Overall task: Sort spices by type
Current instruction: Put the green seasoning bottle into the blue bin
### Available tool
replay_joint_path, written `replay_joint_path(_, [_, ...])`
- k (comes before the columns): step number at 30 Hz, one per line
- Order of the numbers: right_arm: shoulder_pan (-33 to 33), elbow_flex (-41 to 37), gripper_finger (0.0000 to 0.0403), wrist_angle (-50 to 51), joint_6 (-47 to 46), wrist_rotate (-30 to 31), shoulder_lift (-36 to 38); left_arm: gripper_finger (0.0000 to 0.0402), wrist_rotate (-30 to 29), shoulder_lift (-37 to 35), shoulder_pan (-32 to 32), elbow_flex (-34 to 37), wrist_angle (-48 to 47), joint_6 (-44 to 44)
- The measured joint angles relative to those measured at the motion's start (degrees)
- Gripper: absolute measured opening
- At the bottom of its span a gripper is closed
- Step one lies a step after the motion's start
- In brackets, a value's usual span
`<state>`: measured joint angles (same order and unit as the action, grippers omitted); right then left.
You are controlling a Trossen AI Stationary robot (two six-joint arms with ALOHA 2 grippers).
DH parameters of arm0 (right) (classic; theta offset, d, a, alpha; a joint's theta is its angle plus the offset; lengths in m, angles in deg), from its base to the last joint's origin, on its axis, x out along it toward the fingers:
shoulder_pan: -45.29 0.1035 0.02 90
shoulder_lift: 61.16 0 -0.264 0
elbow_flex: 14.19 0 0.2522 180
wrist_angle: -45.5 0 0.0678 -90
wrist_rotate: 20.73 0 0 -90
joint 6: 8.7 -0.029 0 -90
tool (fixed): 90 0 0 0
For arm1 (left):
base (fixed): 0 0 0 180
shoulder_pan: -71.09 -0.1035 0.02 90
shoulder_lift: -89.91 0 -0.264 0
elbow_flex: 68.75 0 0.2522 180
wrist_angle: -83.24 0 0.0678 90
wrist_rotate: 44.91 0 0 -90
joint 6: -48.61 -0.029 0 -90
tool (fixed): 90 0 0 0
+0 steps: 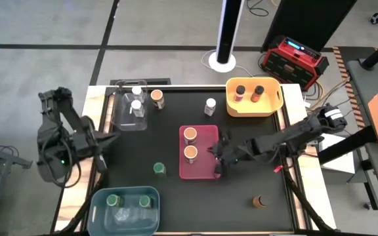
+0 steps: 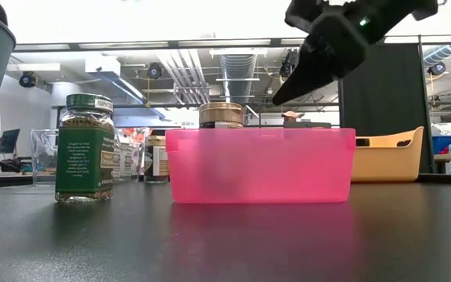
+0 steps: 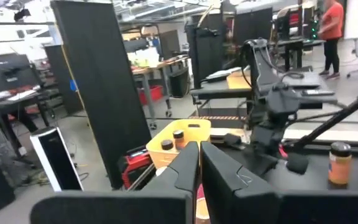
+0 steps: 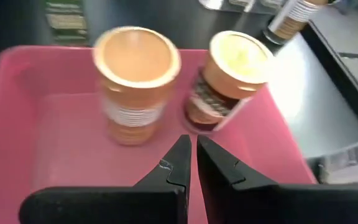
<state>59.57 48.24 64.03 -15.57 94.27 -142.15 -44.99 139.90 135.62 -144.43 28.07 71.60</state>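
The spices are small jars. Two orange-lidded ones (image 1: 190, 134) (image 1: 190, 153) stand in the pink bin (image 1: 205, 172), two dark-lidded in the yellow bin (image 1: 254, 108), white-lidded in the clear bin (image 1: 120, 118) and green-lidded in the blue bin (image 1: 104, 216). Loose on the mat stand an orange-lidded jar (image 1: 157, 97), a white-lidded (image 1: 210, 105), a green-lidded (image 1: 159, 169) and a brownish one (image 1: 260, 201). My right gripper (image 4: 191, 152) hangs shut and holding nothing above the pink bin's right part, just short of the two jars (image 4: 137, 81) (image 4: 232, 74). My left gripper (image 3: 199, 158) is shut and holding nothing, raised at the table's left edge.
The four bins take up the mat's far-left, far-right, middle and near-left parts. Open mat lies at the near right around the brownish jar (image 3: 339, 163) and between the clear and blue bins. In the low view the green-lidded jar (image 2: 84, 149) stands left of the pink bin (image 2: 261, 168).
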Motion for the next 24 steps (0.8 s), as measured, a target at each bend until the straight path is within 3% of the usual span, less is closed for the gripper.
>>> replay_joint_path(15, [-9.3, -1.3, 0.0018, -4.9, 14.5, -6.1, 2.0, 0.0, 0.0, -0.9, -1.4, -3.6, -0.5, -4.7])
replay_joint_path(19, [-10.0, -1.5, 0.0018, -5.3, 15.8, -6.2, 3.7, 0.0, 0.0, -2.2, -3.0, -2.7, -6.8, 1.1])
replay_joint_path(24, [-10.3, -3.2, 0.0017, -6.8, 18.5, -6.2, 5.8, 0.0, 0.1, -4.2, -6.0, -1.8, -21.1, 17.1])
